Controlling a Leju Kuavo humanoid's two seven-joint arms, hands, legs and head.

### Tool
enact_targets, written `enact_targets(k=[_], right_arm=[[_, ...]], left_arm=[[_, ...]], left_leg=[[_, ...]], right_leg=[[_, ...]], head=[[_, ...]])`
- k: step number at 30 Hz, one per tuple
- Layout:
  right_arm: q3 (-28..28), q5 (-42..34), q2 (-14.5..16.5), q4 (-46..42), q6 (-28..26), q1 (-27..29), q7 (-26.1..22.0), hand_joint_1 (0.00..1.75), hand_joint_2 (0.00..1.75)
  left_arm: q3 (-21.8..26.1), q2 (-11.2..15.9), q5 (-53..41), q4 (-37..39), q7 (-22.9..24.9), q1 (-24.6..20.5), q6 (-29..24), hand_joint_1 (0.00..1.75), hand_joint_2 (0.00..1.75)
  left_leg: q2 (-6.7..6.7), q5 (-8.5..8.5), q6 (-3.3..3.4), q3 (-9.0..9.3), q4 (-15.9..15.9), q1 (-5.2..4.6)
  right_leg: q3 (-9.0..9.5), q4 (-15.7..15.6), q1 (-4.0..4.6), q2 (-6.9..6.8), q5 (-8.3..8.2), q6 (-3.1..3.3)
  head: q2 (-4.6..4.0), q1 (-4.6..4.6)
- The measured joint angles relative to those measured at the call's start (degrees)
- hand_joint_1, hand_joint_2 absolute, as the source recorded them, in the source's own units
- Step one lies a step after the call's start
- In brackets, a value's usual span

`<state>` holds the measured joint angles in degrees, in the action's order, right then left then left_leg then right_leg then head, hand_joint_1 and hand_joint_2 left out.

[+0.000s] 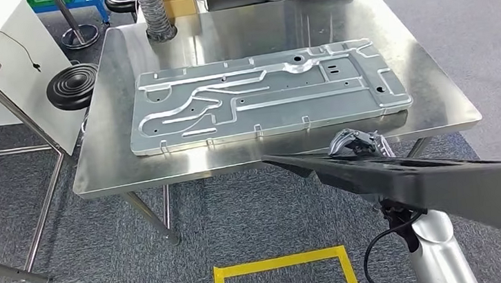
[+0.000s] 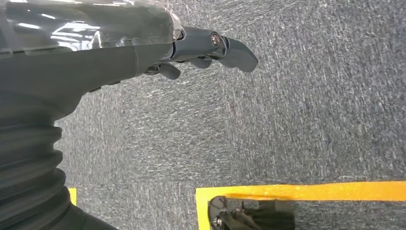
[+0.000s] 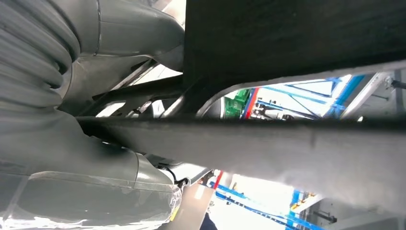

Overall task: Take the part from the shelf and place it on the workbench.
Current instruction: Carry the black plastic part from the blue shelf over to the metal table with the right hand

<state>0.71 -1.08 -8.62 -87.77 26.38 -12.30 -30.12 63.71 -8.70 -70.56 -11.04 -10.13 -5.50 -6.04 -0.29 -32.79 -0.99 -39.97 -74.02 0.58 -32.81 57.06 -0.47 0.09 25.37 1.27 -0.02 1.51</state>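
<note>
Currently holding a long dark part [image 1: 446, 188] in the right hand [image 1: 359, 143], fingers clamped around it just off the near edge of the workbench [image 1: 430, 96], toward its near right corner. Angling the part from its pointed tip near that edge out toward the lower right, above the carpet and not touching the bench top. Showing the same dark part [image 3: 297, 43] close up in the right wrist view, crossing in front of the grey right hand [image 3: 110, 43], with a pale bar of it running beneath. Lying flat across the middle of the workbench, a large stamped silver metal panel [image 1: 267, 95], its long side parallel to the near edge. Hanging over grey carpet, the left hand [image 2: 201, 50], fingers loosely apart and gripping nothing. Lying on the carpet, yellow tape [image 1: 280, 263] marking a square. Standing off the bench's left edge, a black round stool [image 1: 72, 86].
</note>
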Motion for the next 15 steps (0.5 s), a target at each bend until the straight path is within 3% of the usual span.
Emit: enact_targets(k=[1,3,5,8,10,13,14,15], right_arm=[[0.19,0.01,-0.16,0.01,-0.02,-0.03,0.01,1.24,1.75],[0.56,0.01,-0.45,0.02,-0.06,-0.18,0.01,1.24,1.75],[0.90,0.03,-0.83,0.08,-0.09,-0.43,0.00,1.24,1.75],[1.34,0.19,-1.41,0.42,-0.31,-0.81,0.02,1.24,1.75],[1.77,0.30,-1.85,0.83,-0.48,-1.27,0.01,1.24,1.75],[2.49,0.43,-2.51,2.07,-0.64,-2.29,0.02,1.24,1.75],[2.69,0.52,-2.69,2.64,-0.67,-2.49,0.04,1.24,1.75],[2.89,0.62,-2.89,3.21,-0.69,-2.67,0.06,1.24,1.75]], left_arm=[[0.00,0.01,-0.04,0.00,0.02,-0.01,0.02,0.00,1.75],[0.00,0.02,-0.15,0.00,0.03,-0.08,0.04,0.00,1.75],[0.00,0.03,-0.20,0.00,0.04,-0.20,0.07,0.00,1.75],[0.00,-0.08,-0.21,0.00,0.15,-0.26,0.16,0.00,1.75],[0.00,-0.19,-0.21,0.00,0.18,-0.35,0.20,0.00,1.75],[0.00,-0.20,-0.27,0.00,0.18,-0.51,0.21,0.00,1.75],[0.00,-0.21,-0.30,0.00,0.18,-0.51,0.22,0.00,1.75],[0.00,-0.22,-0.32,0.00,0.19,-0.50,0.22,0.00,1.75]], left_leg=[[0.00,1.75,0.09,0.82,2.11,0.01],[-0.01,5.98,0.51,4.36,10.01,-0.06],[-0.05,7.58,0.96,6.74,15.29,-0.22],[-0.07,7.46,1.75,7.11,16.38,-0.29],[-0.06,7.65,2.41,7.40,16.81,-0.09],[0.00,7.61,2.87,7.53,16.96,-0.07],[-0.01,7.54,2.91,7.56,16.94,-0.10],[-0.04,7.46,2.91,7.63,16.91,-0.10]], right_leg=[[0.16,0.03,0.02,0.05,0.11,-0.07],[0.53,0.17,0.11,0.14,0.45,-0.40],[0.55,0.38,0.30,0.20,0.71,-0.92],[0.41,0.49,0.27,0.19,0.88,-1.89],[-0.39,2.52,0.11,0.12,2.24,-2.59],[-5.83,13.26,-0.19,0.07,7.09,-3.38],[-7.56,16.30,-0.29,0.06,7.85,-3.55],[-8.35,17.36,-0.37,0.05,7.46,-3.63]], head=[[0.00,0.00],[-0.01,0.00],[0.00,-0.01],[0.01,-0.01],[-0.01,-0.01],[-0.01,-0.01],[0.00,-0.02],[0.00,-0.02]])
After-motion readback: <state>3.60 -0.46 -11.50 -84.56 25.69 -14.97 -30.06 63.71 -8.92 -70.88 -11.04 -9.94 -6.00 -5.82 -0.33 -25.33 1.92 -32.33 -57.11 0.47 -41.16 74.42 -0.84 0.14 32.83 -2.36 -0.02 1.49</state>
